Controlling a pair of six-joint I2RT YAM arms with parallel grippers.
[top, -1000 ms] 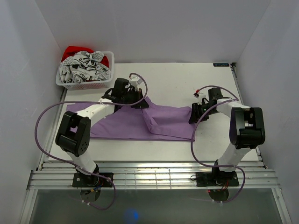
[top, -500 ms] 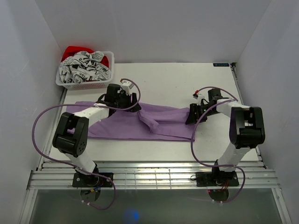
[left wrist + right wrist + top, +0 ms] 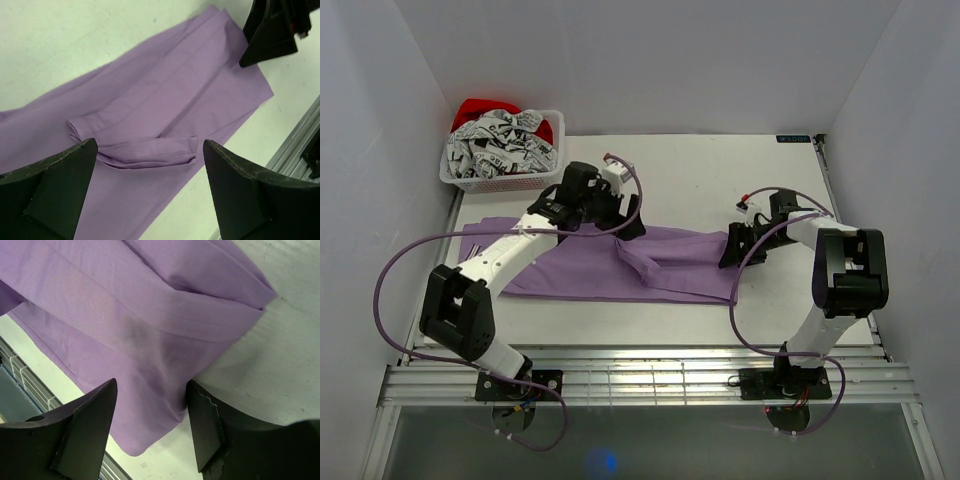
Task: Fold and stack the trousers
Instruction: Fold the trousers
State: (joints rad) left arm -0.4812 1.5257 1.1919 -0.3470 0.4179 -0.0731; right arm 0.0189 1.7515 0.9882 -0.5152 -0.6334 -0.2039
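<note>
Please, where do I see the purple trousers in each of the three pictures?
Top external: trousers lie across the table's middle.
Left wrist: trousers fill the centre, running diagonally.
Right wrist: trousers fill the upper left.
Shared landmark: their right end, beside the right fingers.

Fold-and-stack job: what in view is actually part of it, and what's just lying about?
In the job:
- trousers, partly folded
- left gripper, open above them
- right gripper, open at their right end

Lying about:
- basket, far left corner
- patterned cloth in it
- red cloth in it
</note>
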